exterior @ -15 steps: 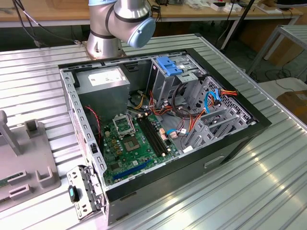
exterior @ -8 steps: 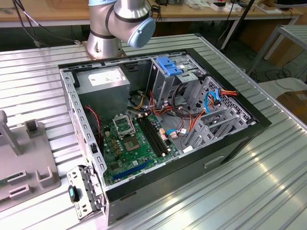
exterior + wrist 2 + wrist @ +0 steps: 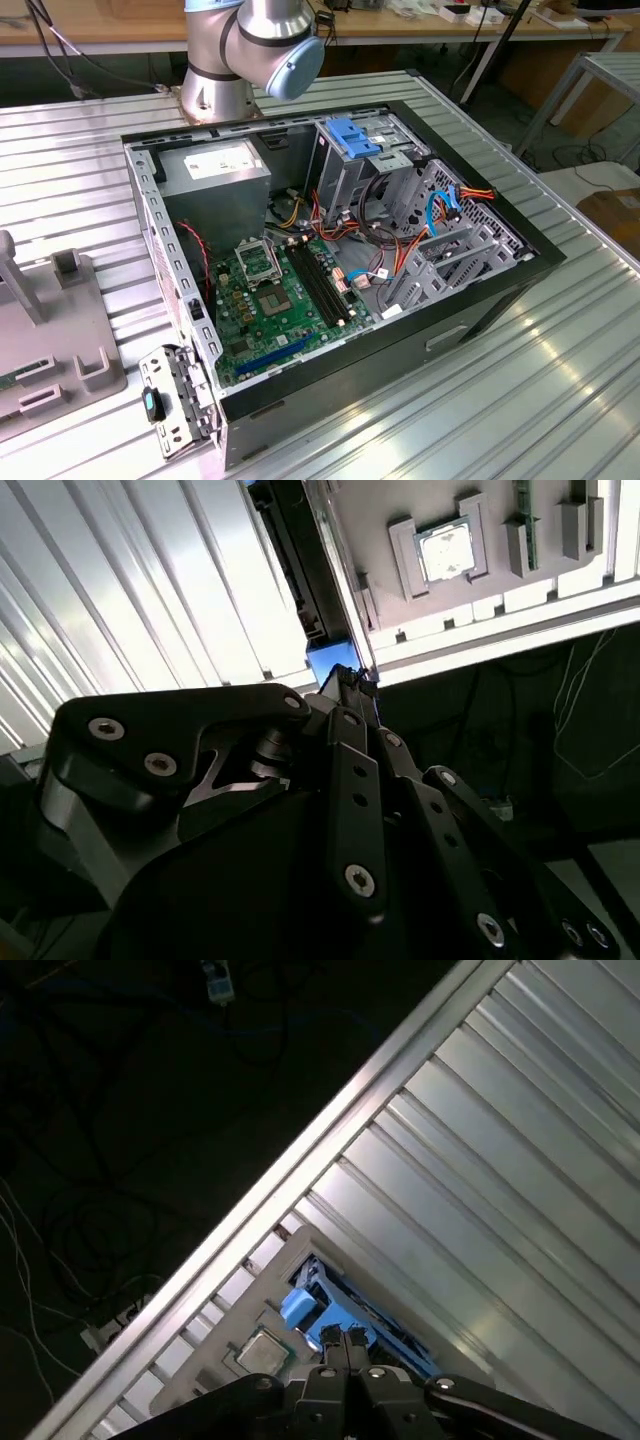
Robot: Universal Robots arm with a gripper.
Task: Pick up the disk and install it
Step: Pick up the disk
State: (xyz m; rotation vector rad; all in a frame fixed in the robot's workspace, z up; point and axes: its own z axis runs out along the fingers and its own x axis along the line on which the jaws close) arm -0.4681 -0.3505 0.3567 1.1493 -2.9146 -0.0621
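The gripper (image 3: pixel 342 1337) has its fingers pressed together, pinching nothing I can make out. It is poised well above the disk (image 3: pixel 303 1310), which lies on a grey tray (image 3: pixel 262 1272) near the table (image 3: pixel 480 1160) edge. Closed like this, it would likely butt the blue carrier rather than straddle it. That could skid the disk off the tray.
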